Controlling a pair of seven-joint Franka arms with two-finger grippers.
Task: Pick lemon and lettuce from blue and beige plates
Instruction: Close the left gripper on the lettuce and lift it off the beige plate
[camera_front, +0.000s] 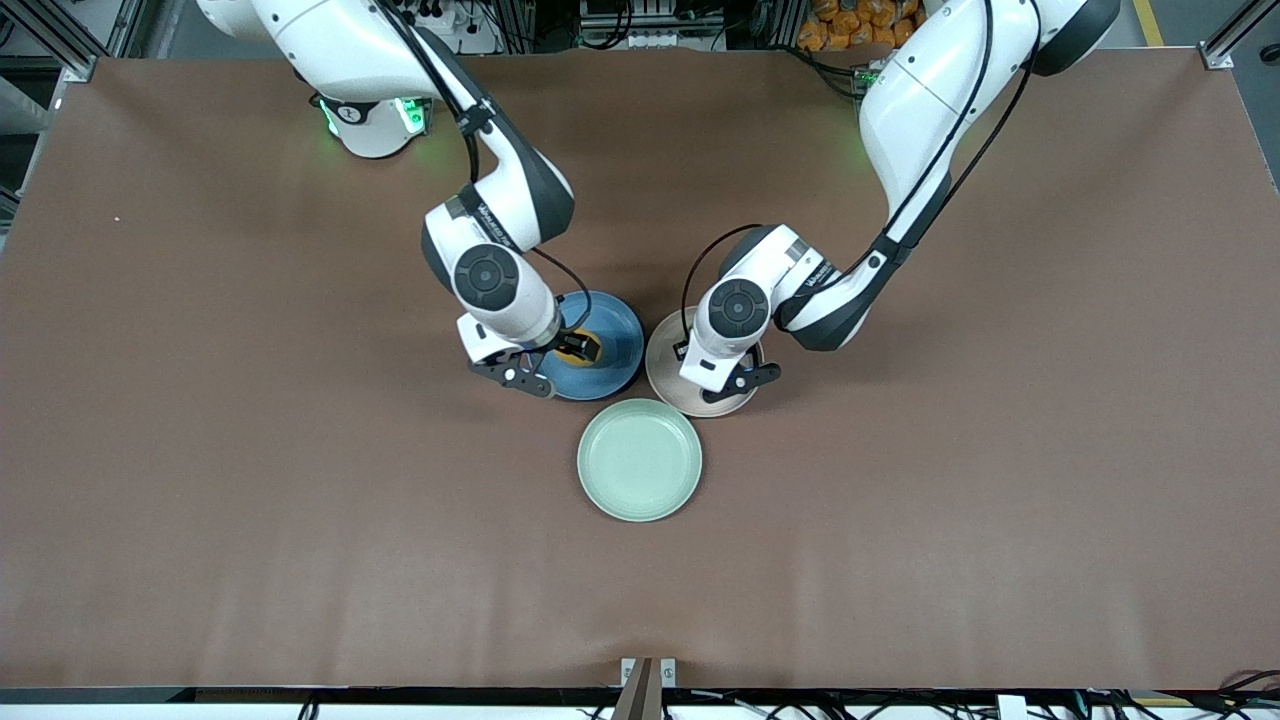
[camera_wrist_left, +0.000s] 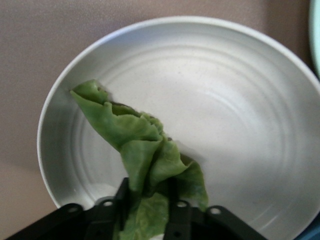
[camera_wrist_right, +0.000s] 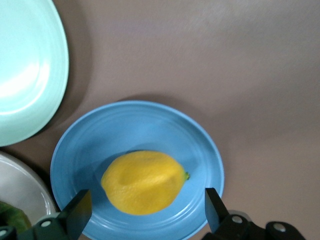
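Note:
The lemon (camera_wrist_right: 144, 182) lies on the blue plate (camera_wrist_right: 200, 150). My right gripper (camera_wrist_right: 145, 207) is low over it and open, one finger at each end of the lemon, not touching it. In the front view the lemon (camera_front: 585, 348) shows on the blue plate (camera_front: 620, 335) under the right gripper (camera_front: 572, 347). My left gripper (camera_wrist_left: 148, 205) is shut on the lettuce (camera_wrist_left: 140, 145); the leaf's free end still lies on the beige plate (camera_wrist_left: 240, 100). In the front view the left gripper (camera_front: 735, 382) is over the beige plate (camera_front: 663, 365) and hides the lettuce.
A pale mint-green plate (camera_front: 640, 460) sits nearer to the front camera, close to both plates' edges; it also shows in the right wrist view (camera_wrist_right: 25, 75). Brown table (camera_front: 250, 480) lies all around the three plates.

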